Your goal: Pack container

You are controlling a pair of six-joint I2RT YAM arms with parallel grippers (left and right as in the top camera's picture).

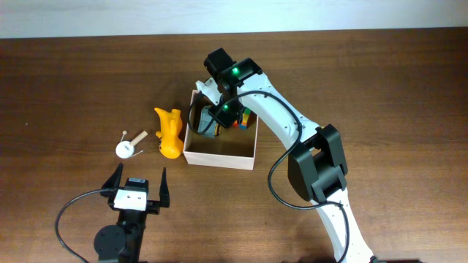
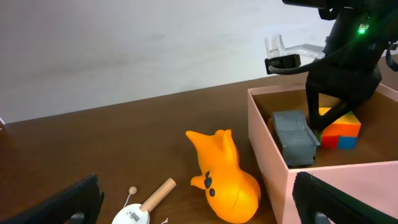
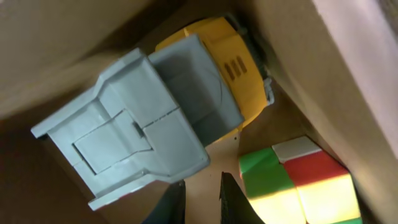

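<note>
The container point(image 1: 219, 155) is a square shallow box with white outer walls and a tan inside; it also shows in the left wrist view point(image 2: 268, 146). Inside lie a grey and yellow toy truck point(image 3: 155, 118) point(image 2: 295, 137) and a multicoloured cube point(image 3: 298, 180) point(image 2: 341, 127). My right gripper point(image 3: 202, 183) point(image 1: 221, 117) reaches down into the box between truck and cube, its fingers close together with nothing between them. My left gripper point(image 1: 139, 186) point(image 2: 199, 202) is open and empty, held up near the front edge, short of the toys.
An orange animal-shaped toy point(image 1: 169, 133) point(image 2: 225, 179) lies just left of the box's left wall. A small white toy with a wooden handle and a string point(image 1: 129, 145) point(image 2: 144, 206) lies further left. The table is dark wood.
</note>
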